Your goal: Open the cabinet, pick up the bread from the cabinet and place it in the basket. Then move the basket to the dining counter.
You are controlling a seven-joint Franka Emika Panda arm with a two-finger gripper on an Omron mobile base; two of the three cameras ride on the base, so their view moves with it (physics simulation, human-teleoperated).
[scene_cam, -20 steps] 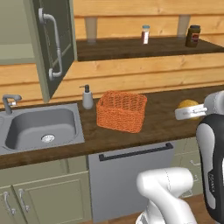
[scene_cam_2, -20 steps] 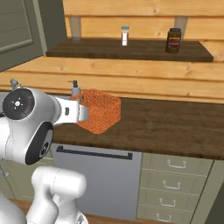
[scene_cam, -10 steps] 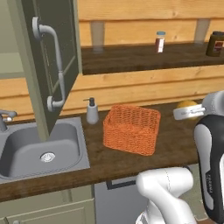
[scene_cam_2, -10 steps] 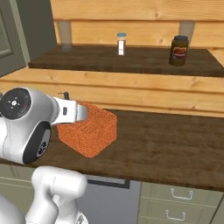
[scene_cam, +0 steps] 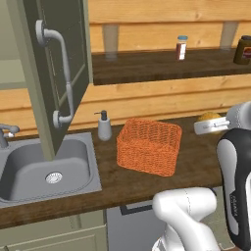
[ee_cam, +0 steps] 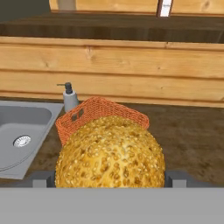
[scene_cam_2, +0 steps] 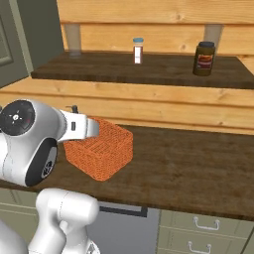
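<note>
Dark wood counter [scene_cam: 196, 169] carries the orange basket [scene_cam: 149, 145], a soap pump [scene_cam: 104, 126] and sink [scene_cam: 44, 169] to its left. Wide-spread gripper [ee_cam: 109, 179] clasps the bread [ee_cam: 110, 158] (seeded) in front of the basket; the cabinet [scene_cam: 58, 73] door hangs open.

Basket [scene_cam: 149, 145] on the counter [scene_cam: 196, 169], right of the soap dispenser [scene_cam: 104, 126] and the sink [scene_cam: 46, 169]. Cabinet [scene_cam: 58, 73] door stands above the sink. Shelf [scene_cam_2: 149, 69] above and behind the basket, bearing a shaker [scene_cam_2: 138, 50] and, to its right, a jar [scene_cam_2: 204, 58]. Bread [ee_cam: 110, 154] between the gripper [ee_cam: 111, 178] fingers, before the basket
</note>
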